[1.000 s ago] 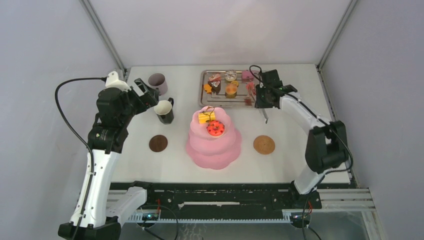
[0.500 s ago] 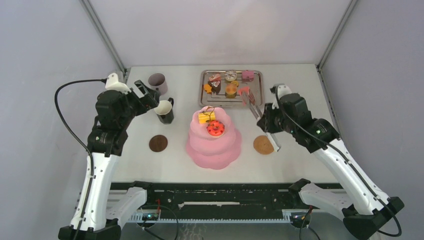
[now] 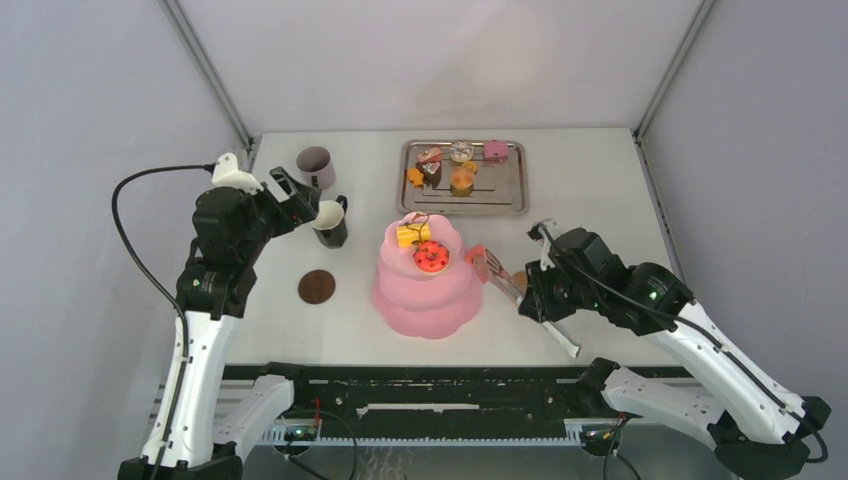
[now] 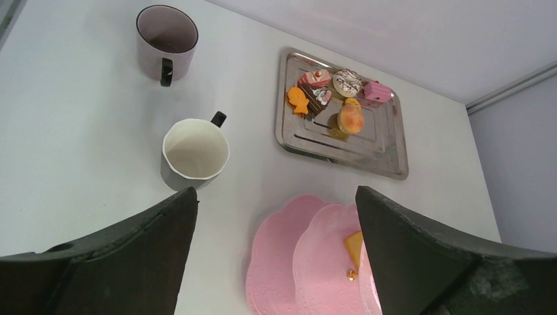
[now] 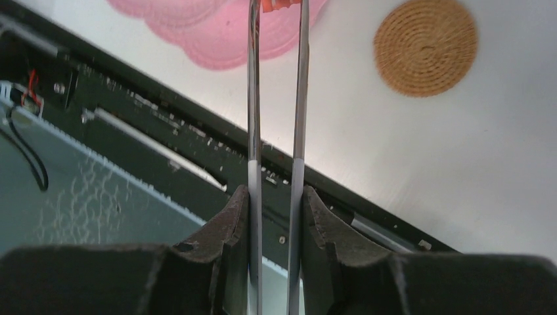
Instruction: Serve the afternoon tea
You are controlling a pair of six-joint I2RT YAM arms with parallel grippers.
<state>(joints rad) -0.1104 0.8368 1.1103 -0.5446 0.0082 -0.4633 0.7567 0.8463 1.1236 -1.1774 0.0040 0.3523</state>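
The pink three-tier stand (image 3: 428, 295) stands mid-table with a yellow cake (image 3: 409, 235) and a red donut (image 3: 431, 257) on its upper tiers. My right gripper (image 3: 535, 297) is shut on steel tongs (image 3: 497, 270), which pinch a small red-pink cake (image 3: 474, 254) beside the stand's right edge. In the right wrist view the tongs (image 5: 276, 98) run up to the cake (image 5: 282, 4) over the stand (image 5: 217, 33). My left gripper (image 3: 300, 200) is open and empty, just left of the black mug (image 3: 330, 222). The mauve mug (image 3: 316, 166) stands behind it. Both mugs show in the left wrist view, black (image 4: 195, 151) and mauve (image 4: 167, 39).
A steel tray (image 3: 500, 200) at the back holds several more toy pastries (image 3: 448, 168). A dark brown coaster (image 3: 317, 287) lies left of the stand. A lighter coaster (image 5: 425, 46) lies right of it, mostly hidden by my right arm from above.
My right arm has swung from the tray toward the front with the tongs, bringing the red-pink cake to the stand's right side. My left arm has barely moved.
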